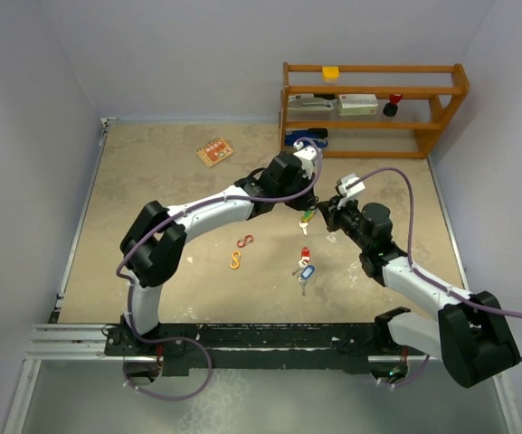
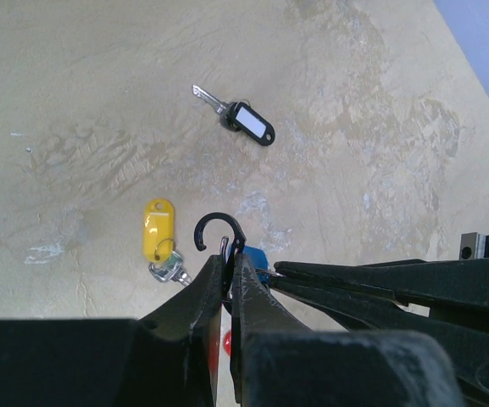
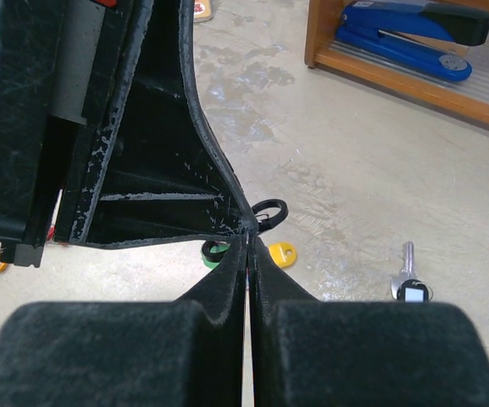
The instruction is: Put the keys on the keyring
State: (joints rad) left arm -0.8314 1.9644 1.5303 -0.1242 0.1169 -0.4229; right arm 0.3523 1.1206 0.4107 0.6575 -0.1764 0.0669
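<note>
— What has each gripper got?

— My left gripper [image 2: 230, 259] is pinched tight on the shank of the keyring [image 2: 220, 215]. It's a black hook that stands clear of the fingertips, with its open mouth curling toward the left of the left wrist view. My right gripper [image 3: 249, 248] is pressed closed too, tip right against the left one. I can't tell whether anything is nipped in it.

— And the keys?

— A yellow-tagged key [image 2: 159, 229] sits just beside the hook, and I can't tell whether it hangs from it or lies below. The white-tagged key [image 2: 246, 123] lies flat on the counter [image 2: 75, 102], apart from the hook on its far side. Its long axis runs diagonally, with the silver blade pointing away from both grippers and the dark-rimmed tag nearest. I'd judge the right arm the nearer one to fetch it. The blue-tagged key [image 1: 305, 270] and red-tagged key [image 1: 305, 254] lie loose on the counter, closer to the bases.
</note>
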